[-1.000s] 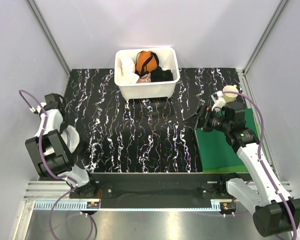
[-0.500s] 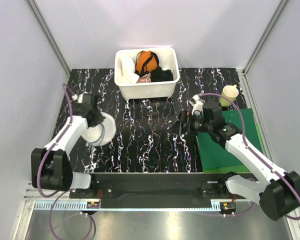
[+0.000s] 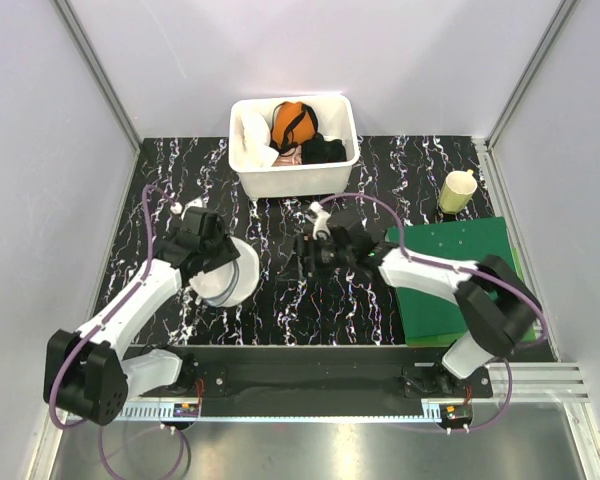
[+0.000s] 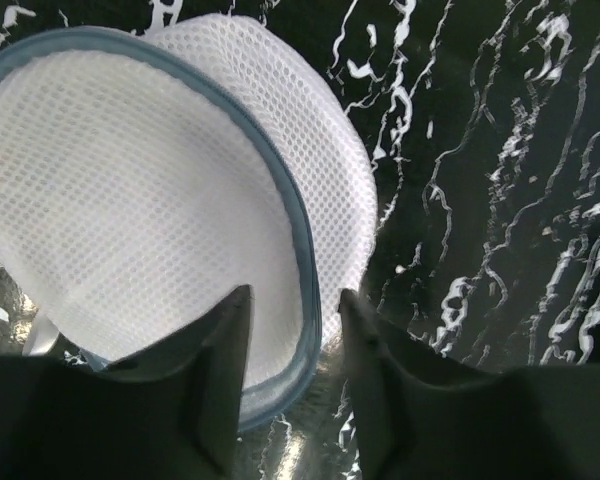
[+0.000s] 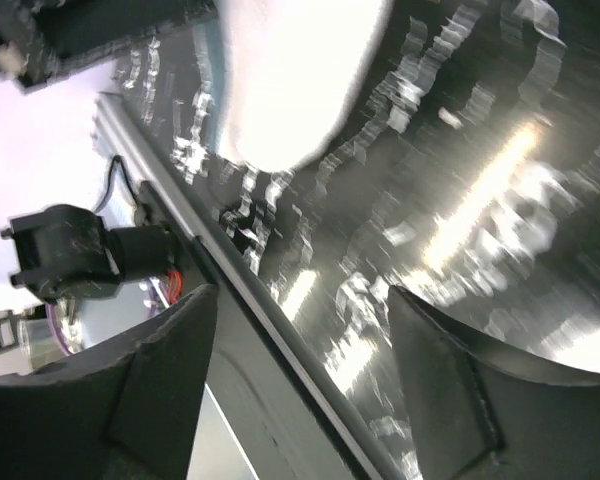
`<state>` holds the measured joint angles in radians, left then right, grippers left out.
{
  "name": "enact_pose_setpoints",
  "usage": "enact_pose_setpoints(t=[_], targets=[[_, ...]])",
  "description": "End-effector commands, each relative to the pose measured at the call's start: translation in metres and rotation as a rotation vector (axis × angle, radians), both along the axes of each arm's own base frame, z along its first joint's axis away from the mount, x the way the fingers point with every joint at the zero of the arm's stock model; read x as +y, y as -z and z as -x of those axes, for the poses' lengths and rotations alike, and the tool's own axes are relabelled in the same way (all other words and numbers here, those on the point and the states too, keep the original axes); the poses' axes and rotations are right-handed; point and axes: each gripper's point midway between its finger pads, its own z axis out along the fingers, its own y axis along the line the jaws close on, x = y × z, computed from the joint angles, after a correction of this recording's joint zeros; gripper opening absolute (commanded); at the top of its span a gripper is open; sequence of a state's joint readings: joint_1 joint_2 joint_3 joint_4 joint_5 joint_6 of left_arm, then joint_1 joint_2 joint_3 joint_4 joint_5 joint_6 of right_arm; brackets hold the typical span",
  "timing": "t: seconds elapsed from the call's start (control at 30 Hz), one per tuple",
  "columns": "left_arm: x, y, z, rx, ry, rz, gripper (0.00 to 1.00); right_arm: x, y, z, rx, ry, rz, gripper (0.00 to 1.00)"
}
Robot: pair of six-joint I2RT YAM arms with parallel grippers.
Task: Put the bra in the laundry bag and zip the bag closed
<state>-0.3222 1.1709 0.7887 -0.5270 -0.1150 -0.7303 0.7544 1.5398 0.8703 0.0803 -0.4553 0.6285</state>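
The laundry bag (image 3: 227, 280), a round white mesh case with a blue rim, is held up above the black mat left of centre. My left gripper (image 3: 216, 262) grips its edge; in the left wrist view the blue rim (image 4: 302, 250) runs between the fingers of the gripper (image 4: 292, 295). The bag also shows blurred in the right wrist view (image 5: 300, 80). My right gripper (image 3: 301, 258) is open and empty, low over the mat's middle, pointing left toward the bag, fingers wide apart (image 5: 298, 292). The white bra (image 3: 252, 135) lies in the left side of the tub.
The white plastic tub (image 3: 295, 182) stands at the back centre with an orange garment (image 3: 292, 122) and a black garment (image 3: 323, 150) in it. A yellow cup (image 3: 458, 190) stands at the back right. A green mat (image 3: 450, 290) lies at the right.
My left arm has swung in from the far left and carried the laundry bag toward the middle. My right arm has reached left from the green mat to the mat's centre.
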Motion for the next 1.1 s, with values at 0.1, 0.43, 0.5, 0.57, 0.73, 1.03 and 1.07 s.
enact_pose_setpoints(t=[0.1, 0.43, 0.5, 0.57, 0.73, 1.03, 1.07], targets=[[0.006, -0.029, -0.003, -0.132, 0.033, -0.021, 0.63, 0.08, -0.027, -0.016, -0.108, -0.08, -0.184, 0.62], [0.0, -0.016, -0.013, -0.096, 0.087, -0.043, 0.55, 0.125, -0.001, -0.032, -0.079, -0.104, -0.241, 0.52], [0.001, -0.015, -0.013, -0.094, 0.085, -0.05, 0.49, 0.13, 0.006, -0.035, -0.066, -0.103, -0.241, 0.52], [0.002, -0.016, -0.012, -0.097, 0.081, -0.048, 0.48, 0.135, 0.005, -0.04, -0.074, -0.1, -0.247, 0.52], [0.0, -0.014, -0.005, -0.096, 0.076, -0.022, 0.49, 0.145, 0.007, -0.045, -0.076, -0.112, -0.258, 0.52], [0.003, -0.013, 0.005, -0.095, 0.068, -0.013, 0.49, 0.15, 0.02, -0.046, -0.042, -0.118, -0.263, 0.34], [0.004, -0.013, 0.005, -0.094, 0.065, -0.015, 0.49, 0.151, 0.021, -0.045, -0.031, -0.12, -0.266, 0.29]])
